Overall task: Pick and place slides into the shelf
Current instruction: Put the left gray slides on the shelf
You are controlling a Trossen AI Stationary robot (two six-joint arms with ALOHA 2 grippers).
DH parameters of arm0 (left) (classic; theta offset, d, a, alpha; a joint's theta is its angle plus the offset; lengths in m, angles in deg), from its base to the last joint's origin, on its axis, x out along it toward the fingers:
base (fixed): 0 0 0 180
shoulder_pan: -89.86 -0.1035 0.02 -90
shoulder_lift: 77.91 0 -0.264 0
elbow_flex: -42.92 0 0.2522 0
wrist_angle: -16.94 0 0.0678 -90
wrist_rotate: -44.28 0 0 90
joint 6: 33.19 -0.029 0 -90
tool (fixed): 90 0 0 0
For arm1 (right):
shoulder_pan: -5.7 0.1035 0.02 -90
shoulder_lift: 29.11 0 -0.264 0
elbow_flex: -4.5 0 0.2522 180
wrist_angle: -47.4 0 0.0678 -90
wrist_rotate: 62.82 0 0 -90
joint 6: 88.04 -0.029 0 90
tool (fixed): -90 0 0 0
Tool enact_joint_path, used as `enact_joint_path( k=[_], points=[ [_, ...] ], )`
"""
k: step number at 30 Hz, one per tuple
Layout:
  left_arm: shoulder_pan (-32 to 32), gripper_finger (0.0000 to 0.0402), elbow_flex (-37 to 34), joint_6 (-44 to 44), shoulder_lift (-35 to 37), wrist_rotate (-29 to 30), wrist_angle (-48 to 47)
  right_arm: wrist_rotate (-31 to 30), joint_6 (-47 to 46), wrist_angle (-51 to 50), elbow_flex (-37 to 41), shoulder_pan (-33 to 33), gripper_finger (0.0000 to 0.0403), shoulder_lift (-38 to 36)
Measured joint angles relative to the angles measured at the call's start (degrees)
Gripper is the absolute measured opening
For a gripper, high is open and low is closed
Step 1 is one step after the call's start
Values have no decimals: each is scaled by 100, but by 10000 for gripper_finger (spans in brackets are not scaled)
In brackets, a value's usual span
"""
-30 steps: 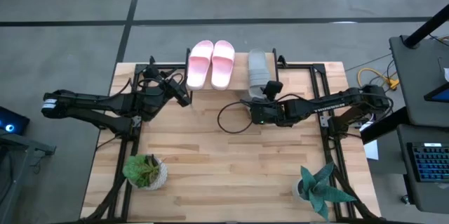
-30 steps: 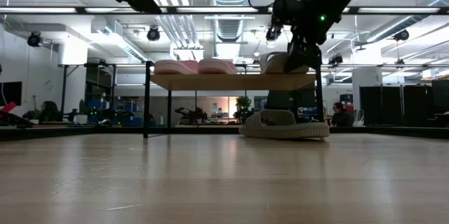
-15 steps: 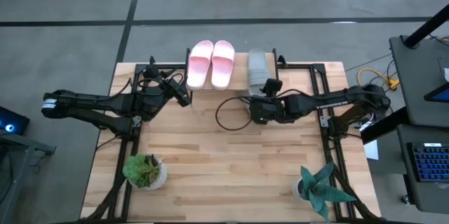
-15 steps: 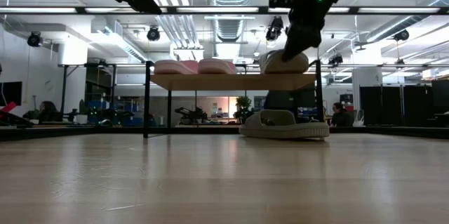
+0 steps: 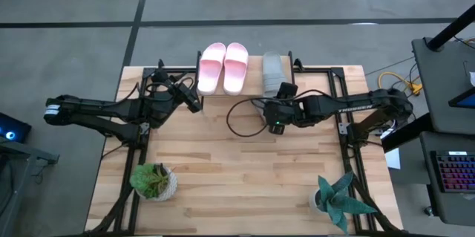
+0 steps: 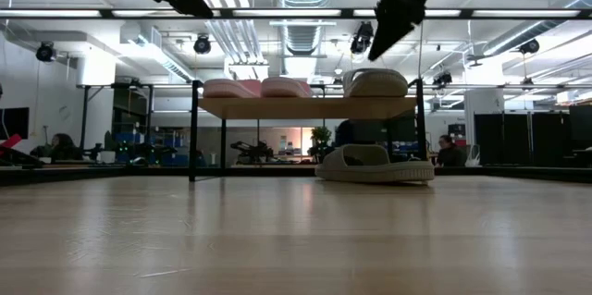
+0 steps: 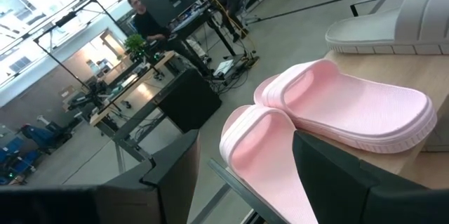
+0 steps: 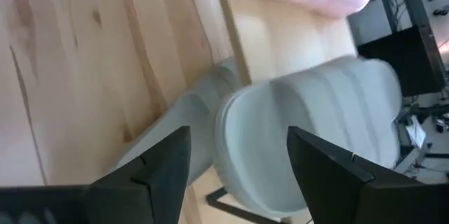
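1. The right hand [image 6: 384, 31] is hanging with fingers spread and holding nothing, just above the grey soft open-toe slide [image 6: 375, 82] lying on the small rack of light wooden plank and thin black legs [image 6: 305, 106].
2. The 2 light pink soft slides [image 5: 223, 67] are lying side by side on that shelf, beside the grey one.
3. A second grey slide [image 6: 375, 163] is sitting on the wooden tabletop [image 6: 277, 230], under the shelf.
4. The left hand [image 5: 194, 103] is waiting near the shelf's left end, fingers spread, touching nothing.
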Motion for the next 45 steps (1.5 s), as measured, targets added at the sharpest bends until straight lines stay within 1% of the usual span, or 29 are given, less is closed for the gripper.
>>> enact_joint_path(
  k=[4,10,14,30,39,45],
  points=[
    [0,212,0,-1,4,0,-8,-69,291,-53,-220,-1,226,-11],
    [4,212,0,-2,5,0,-8,-1026,1391,-47,-29,-18,226,3],
    [4,212,0,-3,4,0,-8,-1248,1818,-41,92,-34,226,13],
    [6,212,-2,-2,4,-1,-9,-1327,2171,5,369,-667,226,13],
    [6,212,-9,-2,4,-1,-9,-1391,2411,490,576,-1042,226,13],
    [6,212,-15,-2,4,-2,-11,-1364,2423,579,632,-1240,226,13]
  ],
)
